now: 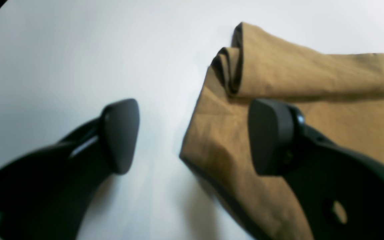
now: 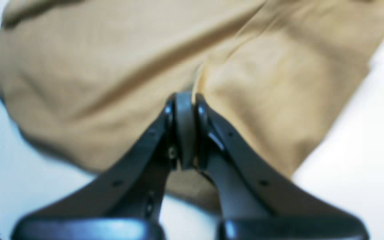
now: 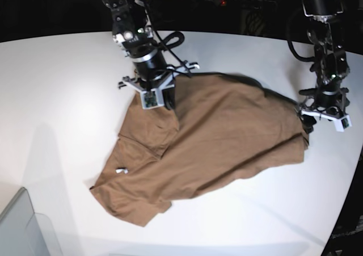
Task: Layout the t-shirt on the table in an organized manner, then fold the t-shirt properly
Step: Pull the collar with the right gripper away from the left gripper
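Note:
The brown t-shirt lies spread and wrinkled on the white table, its white tag toward the front left. My right gripper is at the shirt's far left edge. In the right wrist view it is shut on a raised fold of the t-shirt. My left gripper is at the shirt's right edge. In the left wrist view it is open, one finger over bare table, the other over the t-shirt, whose edge is folded over.
A clear grey bin stands at the table's front left corner. The table's curved edge runs along the right and far sides, with dark space beyond it. Black cables hang behind both arms.

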Tool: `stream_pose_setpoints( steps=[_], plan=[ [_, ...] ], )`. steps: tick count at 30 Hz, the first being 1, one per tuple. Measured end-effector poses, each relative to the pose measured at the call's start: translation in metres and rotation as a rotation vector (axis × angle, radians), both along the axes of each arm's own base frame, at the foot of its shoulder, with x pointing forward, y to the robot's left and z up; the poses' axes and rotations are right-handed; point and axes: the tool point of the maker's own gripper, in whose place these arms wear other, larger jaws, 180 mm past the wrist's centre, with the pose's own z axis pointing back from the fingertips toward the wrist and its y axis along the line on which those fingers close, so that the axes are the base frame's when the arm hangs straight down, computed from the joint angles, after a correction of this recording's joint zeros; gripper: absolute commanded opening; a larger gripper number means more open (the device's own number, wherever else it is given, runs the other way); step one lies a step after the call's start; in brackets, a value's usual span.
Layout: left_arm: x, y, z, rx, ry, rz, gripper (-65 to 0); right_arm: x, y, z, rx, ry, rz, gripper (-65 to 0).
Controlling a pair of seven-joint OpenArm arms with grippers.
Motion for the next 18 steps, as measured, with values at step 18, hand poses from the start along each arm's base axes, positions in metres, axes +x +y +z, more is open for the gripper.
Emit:
stream_pose_setpoints(
  steps=[18],
  plan=[
    [-0.001,-0.008,-0.005,-0.024,0.002,0.003,-15.8,-0.046,-0.192,-0.030,0.221,0.125,-0.590,-65.0]
  ],
)
